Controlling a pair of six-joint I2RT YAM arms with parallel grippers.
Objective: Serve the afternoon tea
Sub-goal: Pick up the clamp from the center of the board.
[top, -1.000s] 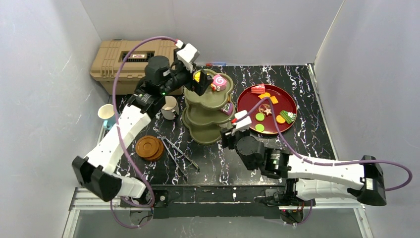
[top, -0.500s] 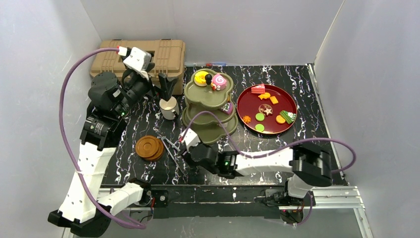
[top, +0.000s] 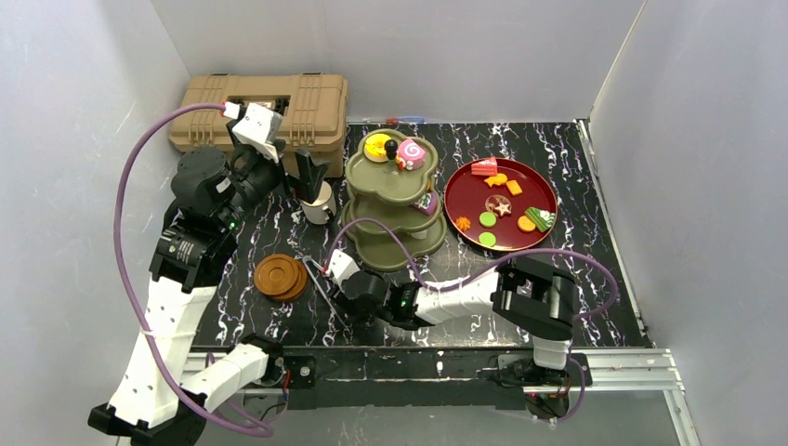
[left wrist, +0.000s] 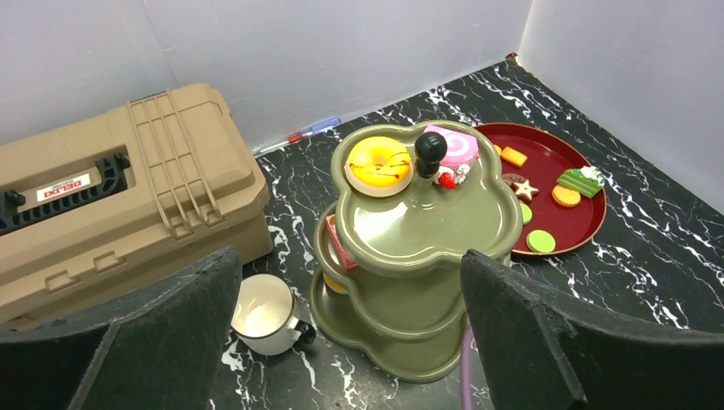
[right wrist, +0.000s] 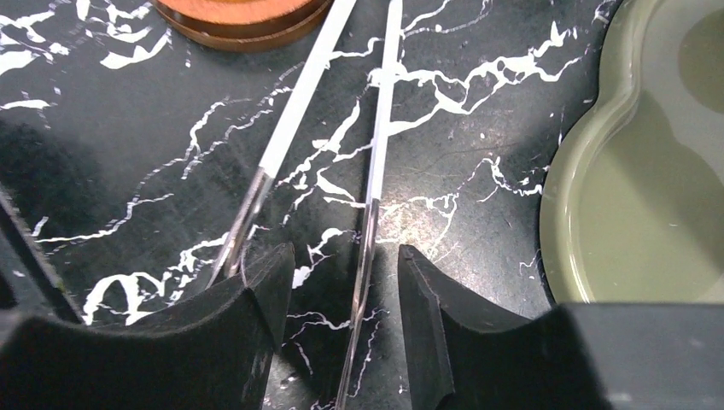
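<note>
The olive-green three-tier stand [top: 395, 183] [left wrist: 427, 218] carries a yellow doughnut [left wrist: 378, 165] and a pink roll [left wrist: 454, 149] beside its black knob [left wrist: 430, 147]. More pastries [top: 506, 203] lie on the dark-red plate. My left gripper [top: 311, 173] [left wrist: 350, 260] hangs wide open and holds nothing, above the white mug [top: 321, 206] [left wrist: 263, 312]. Low over the table, my right gripper [top: 330, 283] [right wrist: 346, 256] is open. Its fingers straddle one arm of the metal tongs [right wrist: 376, 154], and the other arm lies outside the left finger. Brown wooden saucers [top: 281, 276] [right wrist: 239, 17] are stacked just beyond.
The tan toolbox [top: 260, 110] [left wrist: 128, 196] stands at the back left, close behind the mug. The dark-red plate [top: 465, 200] [left wrist: 551, 166] sits right of the stand. The stand's bottom tier [right wrist: 632, 196] lies close to the right of my right gripper. White walls enclose the table.
The left arm swung left from the stand's top tier to above the mug. The right arm moved left from the stand's front to the tongs and lowered over them, its jaws narrowing.
</note>
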